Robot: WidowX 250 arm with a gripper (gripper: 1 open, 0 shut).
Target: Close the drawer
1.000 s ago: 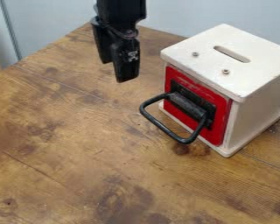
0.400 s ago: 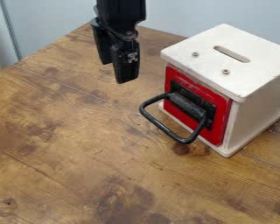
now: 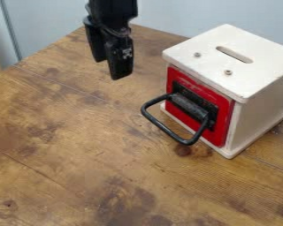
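Black robot arm hanging vertical over worn brown wooden bench (image 3: pixel 61 150), black fingers (image 3: pixel 121 60) pointing straight down, spread wide, holding nothing, well left of red box-shaped drawer (image 3: pixel 203 104) in cream wooden casing (image 3: pixel 244 66)

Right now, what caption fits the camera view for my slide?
Open black robot hand hovers above worn wooden table, left of red drawer in cream wooden casing.

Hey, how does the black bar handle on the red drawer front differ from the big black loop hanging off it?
The bar handle is short and straight and sits against the red drawer front; the loop is much larger, a rounded rectangle reaching out over the table. The bar handle is thicker, the loop thinner, like bent rod. Both are black and belong to the drawer front.
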